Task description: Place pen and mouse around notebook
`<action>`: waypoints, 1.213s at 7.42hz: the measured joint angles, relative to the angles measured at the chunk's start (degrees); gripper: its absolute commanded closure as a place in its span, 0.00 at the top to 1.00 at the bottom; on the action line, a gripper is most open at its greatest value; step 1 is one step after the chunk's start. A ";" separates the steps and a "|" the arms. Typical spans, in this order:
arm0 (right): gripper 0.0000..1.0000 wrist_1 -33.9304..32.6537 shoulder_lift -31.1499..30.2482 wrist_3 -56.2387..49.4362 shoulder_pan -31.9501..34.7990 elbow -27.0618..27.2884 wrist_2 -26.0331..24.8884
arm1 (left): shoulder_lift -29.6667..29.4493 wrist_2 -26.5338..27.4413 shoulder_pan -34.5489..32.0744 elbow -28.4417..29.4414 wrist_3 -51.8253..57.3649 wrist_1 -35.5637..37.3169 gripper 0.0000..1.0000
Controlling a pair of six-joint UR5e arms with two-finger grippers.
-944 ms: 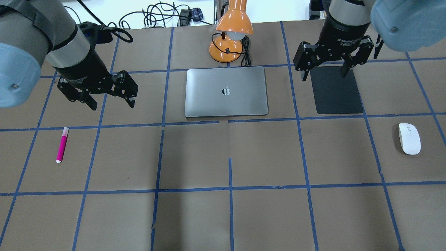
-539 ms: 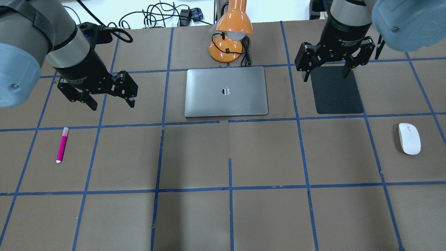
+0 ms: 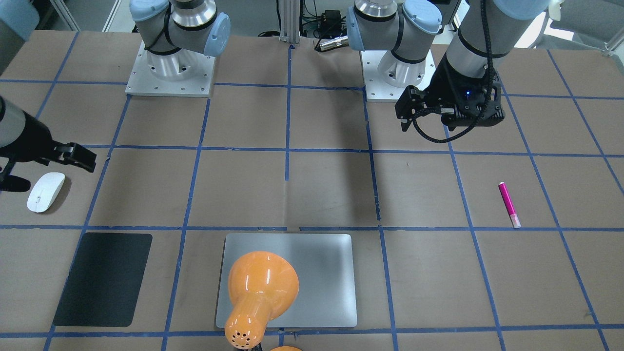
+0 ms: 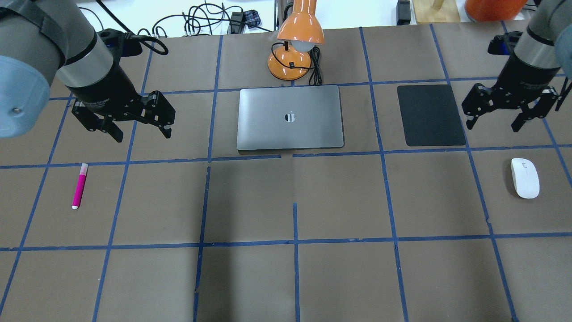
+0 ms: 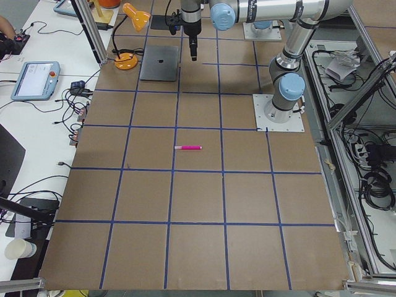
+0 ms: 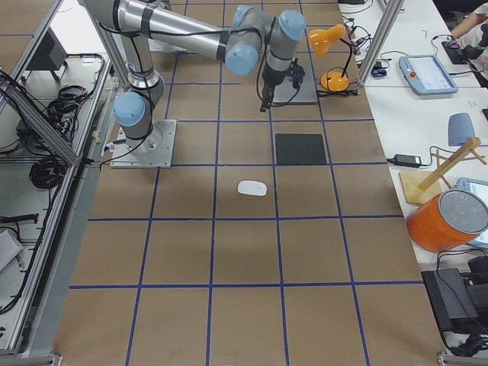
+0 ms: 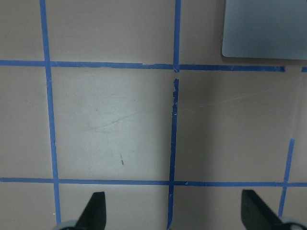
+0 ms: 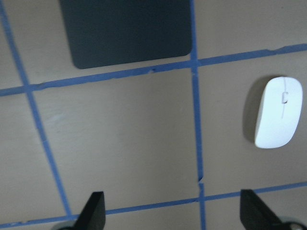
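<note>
Right now we see the notebook (image 4: 290, 117) lying closed and flat at the far middle of the surface (image 4: 339, 201), just in front of the base of an orange desk lamp (image 4: 289, 62). The pen (image 4: 79, 185) lies flat on the robot's left, well apart from the notebook and nearer the robot, roughly in line with the blue tape lines that run away from the robot. The mouse (image 4: 525, 178) sits on the robot's right, also well apart from the notebook, with a black mat (image 4: 430, 115) between the two. The left claw (image 4: 144, 134) hovers above the surface between pen and notebook, its jaws spread wide and holding nothing; its wrist camera shows bare surface between the fingertips and a corner of the notebook at the upper right. The right claw (image 4: 492, 127) hovers just beside the mat's right edge, on the far side of the mouse, jaws likewise spread and empty; in its wrist camera the mouse lies off to the right, touched by neither finger.
</note>
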 measured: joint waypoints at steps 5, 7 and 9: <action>1.00 -26.79 9.36 -15.49 -11.20 9.27 -5.45 | -4.45 1.28 17.67 -1.23 12.13 1.91 1.00; 1.00 -28.14 10.75 -16.81 -12.26 10.78 -6.20 | -7.97 1.35 25.77 -5.08 23.77 10.31 1.00; 1.00 -27.99 11.78 -17.62 -13.56 11.90 -6.38 | -12.00 1.27 29.94 -10.45 32.03 21.81 1.00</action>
